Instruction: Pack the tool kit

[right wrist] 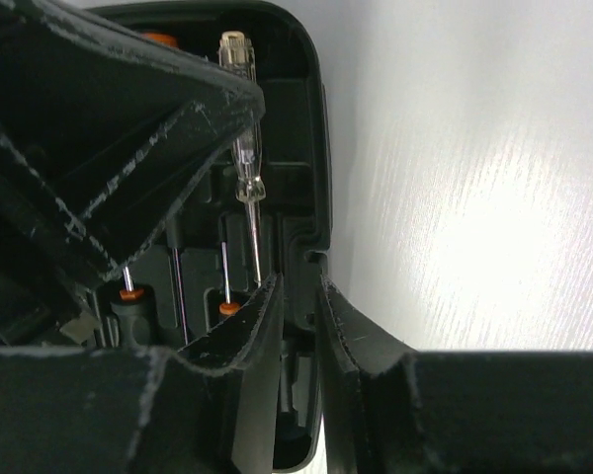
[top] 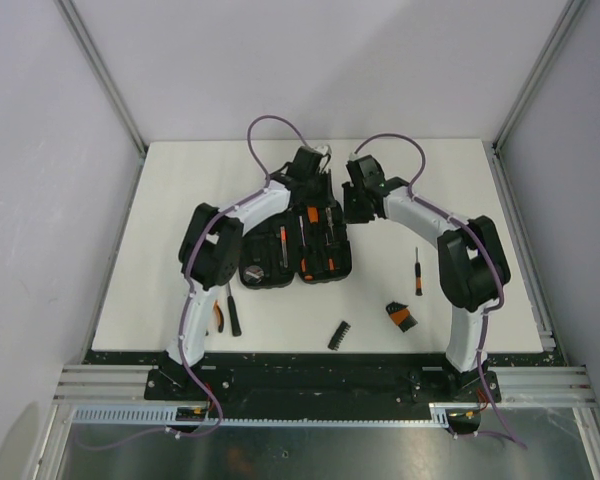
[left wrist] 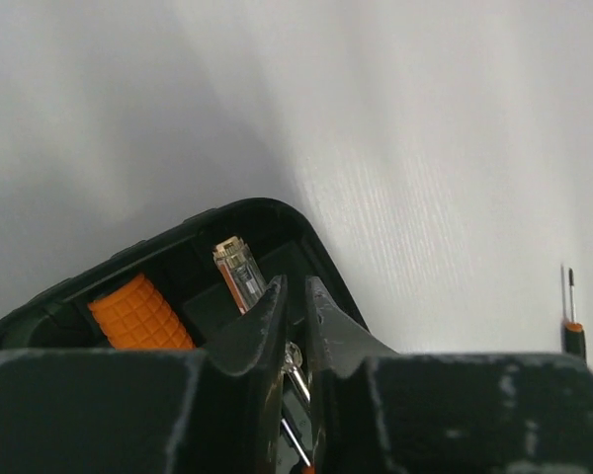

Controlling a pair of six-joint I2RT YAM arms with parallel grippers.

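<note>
One open black case (top: 320,262), clear screwdriver (left wrist: 239,272) inside, left claw (left wrist: 295,291) and right claw (right wrist: 298,291) narrow, grip unclear

Beyond the scuffed black fingers (left wrist: 262,331) of the left gripper (left wrist: 295,296) shows a clear, orange-tinted screwdriver (left wrist: 239,275), left of them an orange grid-patterned handle (left wrist: 141,314) in the black case (left wrist: 277,222), right of them the white table (left wrist: 425,148) and a black-and-orange small screwdriver (left wrist: 572,336).

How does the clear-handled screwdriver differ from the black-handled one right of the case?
The clear-handled screwdriver has a see-through handle; the black-handled screwdriver has a dark one with an orange collar. The clear-handled one is in the case; the black-handled one lies on the table. Both are slim.
</note>
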